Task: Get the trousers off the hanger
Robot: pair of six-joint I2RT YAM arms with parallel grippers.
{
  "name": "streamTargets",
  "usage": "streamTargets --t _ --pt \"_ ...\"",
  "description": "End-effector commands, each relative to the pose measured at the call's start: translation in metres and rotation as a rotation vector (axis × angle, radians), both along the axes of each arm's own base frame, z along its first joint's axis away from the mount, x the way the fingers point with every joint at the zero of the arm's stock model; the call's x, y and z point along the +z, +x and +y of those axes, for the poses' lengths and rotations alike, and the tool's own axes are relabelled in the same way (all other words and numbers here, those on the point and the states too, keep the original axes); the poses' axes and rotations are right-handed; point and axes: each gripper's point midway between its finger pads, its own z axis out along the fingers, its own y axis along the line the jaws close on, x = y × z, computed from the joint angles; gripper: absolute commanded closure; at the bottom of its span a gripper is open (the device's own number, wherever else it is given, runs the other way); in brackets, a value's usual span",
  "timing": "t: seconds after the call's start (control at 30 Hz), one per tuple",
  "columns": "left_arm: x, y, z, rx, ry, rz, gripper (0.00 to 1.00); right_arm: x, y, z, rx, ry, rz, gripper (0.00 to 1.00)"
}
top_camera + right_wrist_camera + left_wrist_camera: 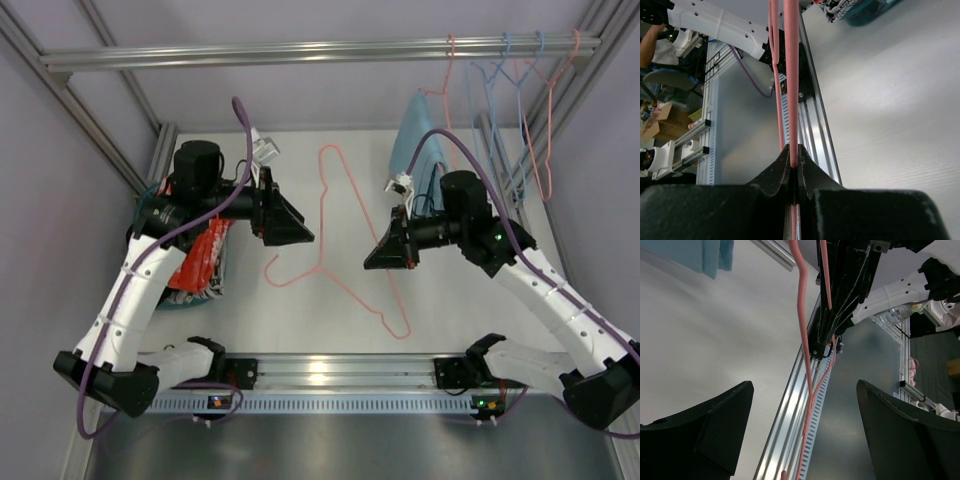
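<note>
smooth white table (300, 320); thin pink hanger (791, 75), perhaps wire, in right gripper (794, 157)

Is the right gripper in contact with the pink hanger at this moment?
Touching. The right wrist view shows the right gripper shut on the pink hanger, whose wire rises from between its jaws with no gap on either side.
</note>
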Motion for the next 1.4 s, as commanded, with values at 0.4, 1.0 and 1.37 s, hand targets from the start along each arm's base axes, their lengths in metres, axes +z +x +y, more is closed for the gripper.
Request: streamTargets --t 0.4,1.0,1.37 --pt "0.016 -0.016 -0.048 -0.073 -0.06 -0.022 0.66 0.042 0.004 0.019 0.069 0.033 -0.175 1.0" --pt "0.026 0.046 -0.027 0.448 -0.207 0.427 1.0 0.066 0.065 -0.067 -0.441 -0.249 -0.687 0.03" --pt "0.014 0.089 0.001 0.679 -0.279 0.75 1.0 0.058 0.061 -0.071 -0.262 -0.423 -1.064 0.09"
